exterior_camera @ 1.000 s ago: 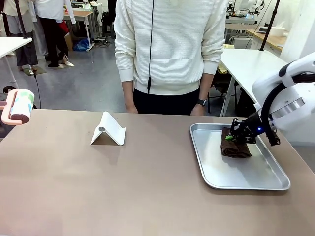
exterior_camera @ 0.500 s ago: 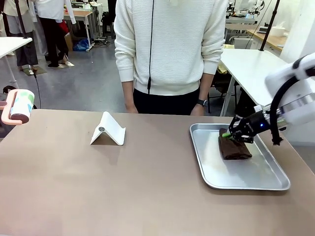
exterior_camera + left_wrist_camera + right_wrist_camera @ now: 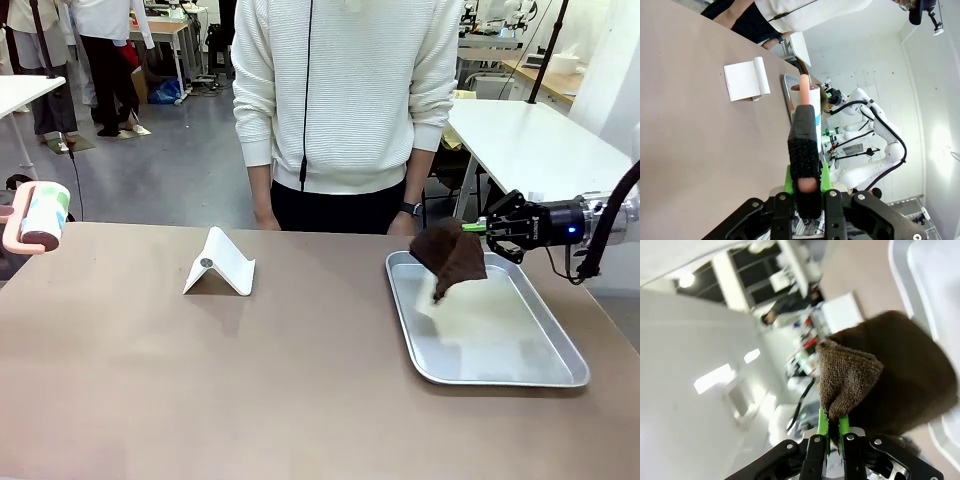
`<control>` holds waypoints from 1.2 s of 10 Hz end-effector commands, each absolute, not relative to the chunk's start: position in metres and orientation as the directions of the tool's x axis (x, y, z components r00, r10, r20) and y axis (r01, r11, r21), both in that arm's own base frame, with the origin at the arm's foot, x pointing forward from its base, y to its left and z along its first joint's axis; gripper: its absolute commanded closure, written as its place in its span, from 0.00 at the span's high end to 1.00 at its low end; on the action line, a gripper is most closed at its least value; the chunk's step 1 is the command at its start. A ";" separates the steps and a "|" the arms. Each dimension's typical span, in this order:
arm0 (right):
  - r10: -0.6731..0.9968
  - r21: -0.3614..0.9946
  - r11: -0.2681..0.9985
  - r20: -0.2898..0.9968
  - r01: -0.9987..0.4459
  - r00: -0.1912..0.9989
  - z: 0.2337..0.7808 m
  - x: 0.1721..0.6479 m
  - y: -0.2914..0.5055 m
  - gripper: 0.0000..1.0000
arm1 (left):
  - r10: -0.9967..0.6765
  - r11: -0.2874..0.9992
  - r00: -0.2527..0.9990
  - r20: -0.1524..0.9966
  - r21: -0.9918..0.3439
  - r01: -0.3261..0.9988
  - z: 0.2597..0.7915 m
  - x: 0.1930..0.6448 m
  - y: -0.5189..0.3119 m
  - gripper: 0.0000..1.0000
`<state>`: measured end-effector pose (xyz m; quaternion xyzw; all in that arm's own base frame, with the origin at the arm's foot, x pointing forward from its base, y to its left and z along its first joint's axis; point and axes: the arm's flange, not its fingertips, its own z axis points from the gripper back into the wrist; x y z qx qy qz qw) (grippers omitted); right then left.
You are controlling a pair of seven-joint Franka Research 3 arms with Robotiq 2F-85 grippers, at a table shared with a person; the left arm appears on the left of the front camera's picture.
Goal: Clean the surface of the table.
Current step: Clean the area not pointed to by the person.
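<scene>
My right gripper point(image 3: 474, 229) is pinched tight on a fold of the brown cloth point(image 3: 452, 255), with the cloth filling the small gap between the green pads. The cloth hangs clear of the metal tray point(image 3: 497, 378) and covers part of its far left corner. My right arm runs off the right edge of the front view. In the right wrist view the 2 fingers of the right gripper point(image 3: 832, 426) meet on a bunched corner of the brown cloth point(image 3: 880, 375). The cloth blocks only part of what lies beyond, so the room, a slice of the metal tray point(image 3: 930, 270) and a blurred strip of the table point(image 3: 860, 270) get past it. My left gripper point(image 3: 805, 182) is clamped on the pink handle of the roller point(image 3: 805, 102). A black padded strip lies over the handle and hides most of it. The drum blocks part of the metal tray point(image 3: 788, 82) behind it. In the front view the roller point(image 3: 42, 215) sits at the far left, its handle cut by the picture's edge. The table point(image 3: 250, 390) spreads greyish-brown across the foreground and bears the tray at right and a white folded stand point(image 3: 220, 265) left of centre. A person point(image 3: 345, 100) stands at the far side, one hand partly behind the cloth.
</scene>
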<state>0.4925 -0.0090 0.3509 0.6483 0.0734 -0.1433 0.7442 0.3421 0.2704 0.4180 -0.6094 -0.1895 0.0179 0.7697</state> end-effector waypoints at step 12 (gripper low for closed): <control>-0.244 0.976 -0.049 -0.220 0.214 0.945 0.415 0.401 -0.154 0.09 | 0.274 0.249 0.922 0.274 -0.946 0.208 0.423 0.343 0.269 0.22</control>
